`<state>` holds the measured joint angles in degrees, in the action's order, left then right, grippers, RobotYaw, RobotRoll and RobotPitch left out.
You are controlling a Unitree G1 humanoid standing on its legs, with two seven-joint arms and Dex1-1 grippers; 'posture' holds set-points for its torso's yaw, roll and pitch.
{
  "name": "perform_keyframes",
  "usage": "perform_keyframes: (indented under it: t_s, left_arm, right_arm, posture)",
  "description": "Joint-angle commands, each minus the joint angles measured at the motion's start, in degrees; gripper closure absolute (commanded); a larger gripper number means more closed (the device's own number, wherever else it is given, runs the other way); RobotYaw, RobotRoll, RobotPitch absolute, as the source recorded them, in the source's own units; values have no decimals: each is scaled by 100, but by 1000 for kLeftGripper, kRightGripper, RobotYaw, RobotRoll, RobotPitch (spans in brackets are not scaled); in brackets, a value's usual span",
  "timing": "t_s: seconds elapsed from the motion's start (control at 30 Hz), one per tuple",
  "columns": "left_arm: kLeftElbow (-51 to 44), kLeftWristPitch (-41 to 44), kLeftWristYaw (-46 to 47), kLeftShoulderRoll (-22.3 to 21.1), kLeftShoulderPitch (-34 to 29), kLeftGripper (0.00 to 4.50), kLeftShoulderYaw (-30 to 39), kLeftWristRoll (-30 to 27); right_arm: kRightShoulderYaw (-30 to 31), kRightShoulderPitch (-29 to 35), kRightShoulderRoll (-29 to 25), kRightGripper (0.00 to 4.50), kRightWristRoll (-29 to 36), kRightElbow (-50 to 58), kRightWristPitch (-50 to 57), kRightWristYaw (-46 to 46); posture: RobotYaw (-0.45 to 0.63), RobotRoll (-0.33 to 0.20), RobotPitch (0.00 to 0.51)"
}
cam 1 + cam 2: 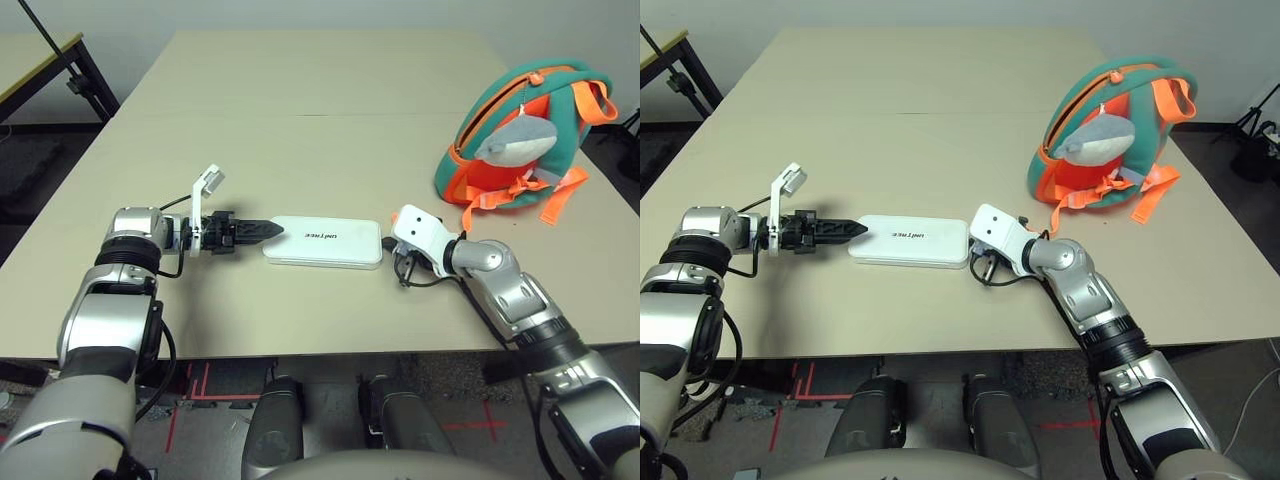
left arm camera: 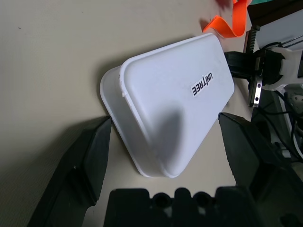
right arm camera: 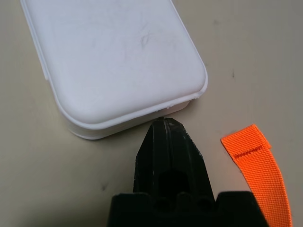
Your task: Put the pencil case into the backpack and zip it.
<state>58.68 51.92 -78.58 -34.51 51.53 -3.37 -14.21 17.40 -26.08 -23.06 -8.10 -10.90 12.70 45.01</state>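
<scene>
The white pencil case (image 1: 323,241) lies flat on the table, lettering up, between my two grippers. My left gripper (image 1: 262,231) is at its left end; in the left wrist view the fingers (image 2: 90,156) stand open on either side of that end, apart from it. My right gripper (image 3: 165,124) is shut, its tip right against the case's (image 3: 113,56) right end. The teal and orange backpack (image 1: 520,110) stands at the far right of the table with a grey fish charm (image 1: 515,142) hanging on its front. I cannot tell how its zipper stands.
Orange straps (image 1: 490,200) trail from the backpack toward my right arm; one strap end (image 3: 258,163) lies beside the right fingers. The table's front edge (image 1: 300,352) is close in front of the case. A second table (image 1: 35,62) stands at the back left.
</scene>
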Motion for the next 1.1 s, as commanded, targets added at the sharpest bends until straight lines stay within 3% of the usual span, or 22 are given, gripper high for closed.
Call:
perform_keyframes:
  t_s: [0.03,0.53,1.1]
  left_arm:
    - [-4,98,-49,147,-3,0,-164,122]
    - [-23,200,-116,81,-9,0,-136,158]
    - [179,155,-247,-251,279,0,-383,443]
  right_arm:
    - [420,-174,358,4477,6,-98,-289,174]
    - [633,-320,305,4477,-642,-798,-835,365]
    - [676,-610,317,4477,-815,-1126,-1143,582]
  posture:
    - [117,0,94]
    - [127,0,97]
    - [145,0,104]
